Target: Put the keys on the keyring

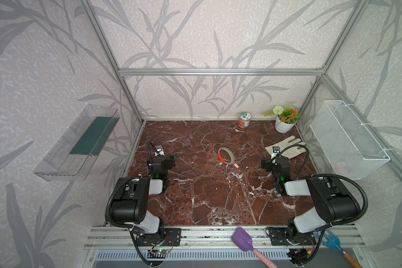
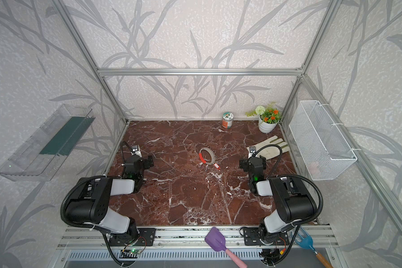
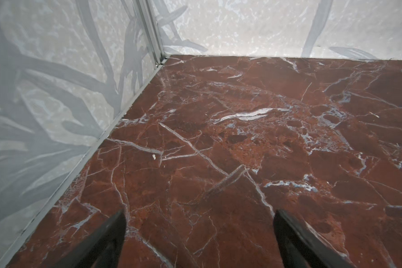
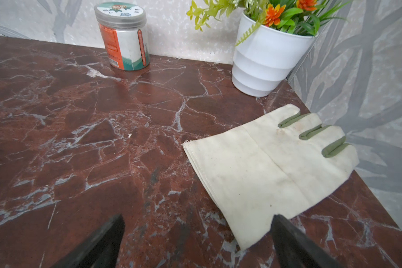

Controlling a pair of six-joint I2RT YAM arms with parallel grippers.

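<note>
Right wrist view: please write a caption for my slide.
Open fingers over the marble table, with a white glove, a jar and a flower pot ahead.

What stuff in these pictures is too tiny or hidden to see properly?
- Key tag: too small in both top views to read its label or tell whether it touches the keyring; neither wrist view shows them.
- Pink thing in the wire basket: blurred behind mesh in a top view.
- Purple spade: handle cut off by the bottom edge in both top views.
- Jar: label print too blurred in the right wrist view.
</note>
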